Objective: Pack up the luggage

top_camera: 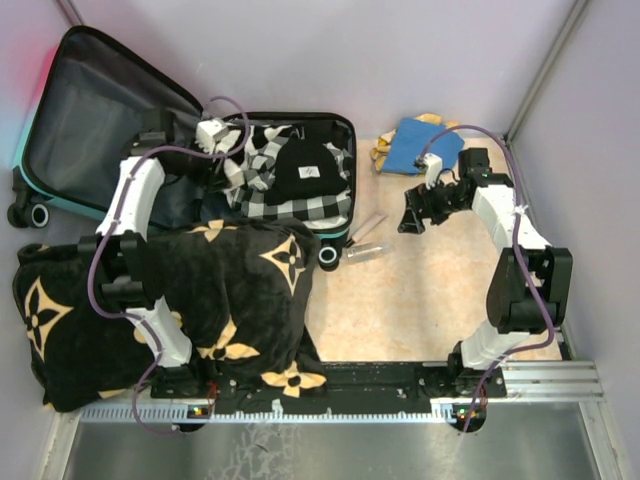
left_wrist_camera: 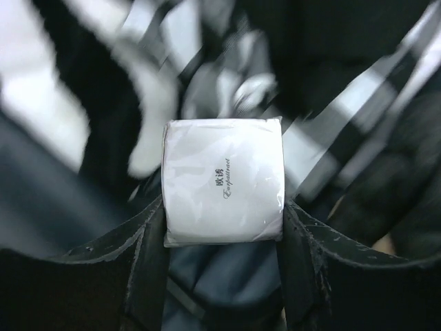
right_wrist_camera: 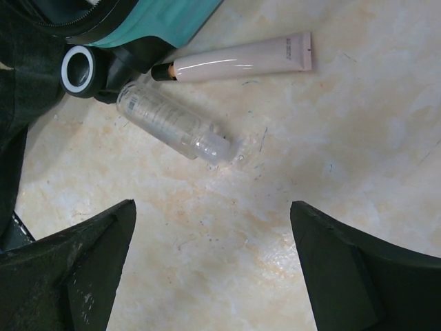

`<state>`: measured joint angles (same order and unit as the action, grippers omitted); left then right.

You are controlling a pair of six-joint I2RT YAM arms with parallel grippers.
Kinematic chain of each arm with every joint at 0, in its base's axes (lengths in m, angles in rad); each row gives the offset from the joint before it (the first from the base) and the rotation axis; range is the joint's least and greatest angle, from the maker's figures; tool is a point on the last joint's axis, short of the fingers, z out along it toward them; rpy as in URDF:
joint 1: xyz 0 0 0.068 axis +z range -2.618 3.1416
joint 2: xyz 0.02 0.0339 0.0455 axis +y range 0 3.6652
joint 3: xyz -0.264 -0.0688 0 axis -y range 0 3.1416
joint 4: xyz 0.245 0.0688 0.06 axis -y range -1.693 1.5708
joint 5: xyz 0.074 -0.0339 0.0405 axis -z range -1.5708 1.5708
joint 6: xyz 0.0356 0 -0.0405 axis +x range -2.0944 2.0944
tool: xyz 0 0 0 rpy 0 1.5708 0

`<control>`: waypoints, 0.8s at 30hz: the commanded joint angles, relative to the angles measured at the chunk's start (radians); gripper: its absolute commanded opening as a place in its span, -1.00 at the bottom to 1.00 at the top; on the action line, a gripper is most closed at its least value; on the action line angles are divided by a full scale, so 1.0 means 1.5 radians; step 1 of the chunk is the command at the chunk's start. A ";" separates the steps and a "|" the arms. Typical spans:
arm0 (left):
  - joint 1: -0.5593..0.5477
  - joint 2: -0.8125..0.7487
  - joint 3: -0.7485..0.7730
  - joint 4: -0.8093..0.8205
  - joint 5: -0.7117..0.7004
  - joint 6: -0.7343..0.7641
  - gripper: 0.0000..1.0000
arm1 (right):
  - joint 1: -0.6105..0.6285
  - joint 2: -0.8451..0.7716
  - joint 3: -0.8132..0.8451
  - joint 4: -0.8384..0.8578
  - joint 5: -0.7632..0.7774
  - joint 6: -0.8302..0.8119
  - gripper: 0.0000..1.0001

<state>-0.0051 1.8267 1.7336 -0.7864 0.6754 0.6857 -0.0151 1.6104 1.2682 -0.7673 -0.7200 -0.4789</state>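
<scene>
The luggage [top_camera: 90,120] lies open at the back left, its grey-lined lid flat to the left. Its base holds a black-and-white checked cloth [top_camera: 270,200] and a black beanie [top_camera: 305,170]. My left gripper [top_camera: 225,170] hovers over the left part of the base, shut on a small white wrapped packet [left_wrist_camera: 222,181], with the checked cloth blurred below. My right gripper [top_camera: 415,215] is open and empty, low over the table to the right of the luggage. A clear bottle [right_wrist_camera: 172,124] and a pale pink tube [right_wrist_camera: 241,58] lie ahead of it, beside the luggage's wheel [right_wrist_camera: 77,67].
A big black blanket with tan flowers [top_camera: 200,290] covers the near left of the table, round the left arm's base. A blue cloth [top_camera: 425,145] with a yellow item beside it lies at the back right. Bare table lies under the right gripper [right_wrist_camera: 213,241].
</scene>
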 commanded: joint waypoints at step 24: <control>-0.009 -0.007 0.037 -0.074 -0.095 0.079 0.75 | 0.026 0.066 0.075 0.027 -0.001 0.012 0.90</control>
<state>0.0227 1.8626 1.7397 -0.9001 0.4263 0.7860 0.0177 1.7439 1.3636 -0.7467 -0.7185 -0.4606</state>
